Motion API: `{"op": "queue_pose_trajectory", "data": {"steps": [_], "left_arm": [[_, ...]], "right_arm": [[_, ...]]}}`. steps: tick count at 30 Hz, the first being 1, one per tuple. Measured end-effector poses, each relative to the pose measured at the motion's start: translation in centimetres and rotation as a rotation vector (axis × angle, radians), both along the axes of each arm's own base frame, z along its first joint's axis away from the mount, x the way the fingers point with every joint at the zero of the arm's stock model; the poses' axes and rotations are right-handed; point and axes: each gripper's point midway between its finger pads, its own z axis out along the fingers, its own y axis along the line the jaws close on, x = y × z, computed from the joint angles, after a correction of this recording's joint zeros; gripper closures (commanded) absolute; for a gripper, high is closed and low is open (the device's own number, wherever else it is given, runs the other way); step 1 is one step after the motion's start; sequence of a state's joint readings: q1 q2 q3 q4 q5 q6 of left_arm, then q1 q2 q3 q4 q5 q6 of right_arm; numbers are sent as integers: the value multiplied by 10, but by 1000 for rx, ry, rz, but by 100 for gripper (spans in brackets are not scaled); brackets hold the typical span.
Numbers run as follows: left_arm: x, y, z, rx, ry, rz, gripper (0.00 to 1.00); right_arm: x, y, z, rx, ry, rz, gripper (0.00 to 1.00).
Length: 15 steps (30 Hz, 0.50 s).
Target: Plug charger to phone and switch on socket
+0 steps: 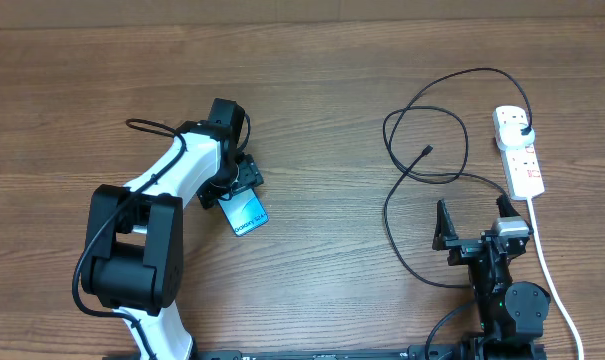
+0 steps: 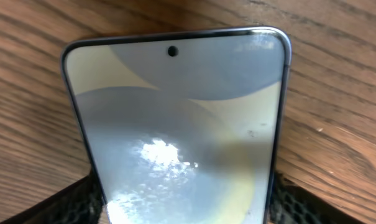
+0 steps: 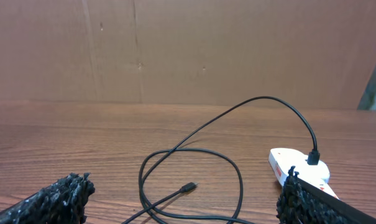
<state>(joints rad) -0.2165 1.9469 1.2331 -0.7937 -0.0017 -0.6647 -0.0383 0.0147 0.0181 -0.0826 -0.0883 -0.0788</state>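
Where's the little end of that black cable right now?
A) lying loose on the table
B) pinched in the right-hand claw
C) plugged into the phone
A: the connector tip lies bare on the table, well apart from the phone and ahead of the open right gripper.

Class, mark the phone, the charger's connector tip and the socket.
phone (image 2: 181, 124): left wrist view, middle of screen.
charger tip (image 3: 188, 187): right wrist view, the small connector end.
socket (image 1: 521, 160): overhead view, middle of the white strip.
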Motion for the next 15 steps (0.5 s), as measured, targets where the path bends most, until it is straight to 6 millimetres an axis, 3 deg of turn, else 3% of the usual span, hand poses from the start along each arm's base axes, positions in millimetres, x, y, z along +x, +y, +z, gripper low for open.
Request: {"op": "queue_pose_trajectory", "data": {"steps": [5,15], "left_arm": [[1,-6,1,-32,-4,-27,0],[-7,-9,2,-52,26,-39,0]], "right_arm": [[0,0,0,0,0,0,0],[0,0,0,0,0,0,0]]}}
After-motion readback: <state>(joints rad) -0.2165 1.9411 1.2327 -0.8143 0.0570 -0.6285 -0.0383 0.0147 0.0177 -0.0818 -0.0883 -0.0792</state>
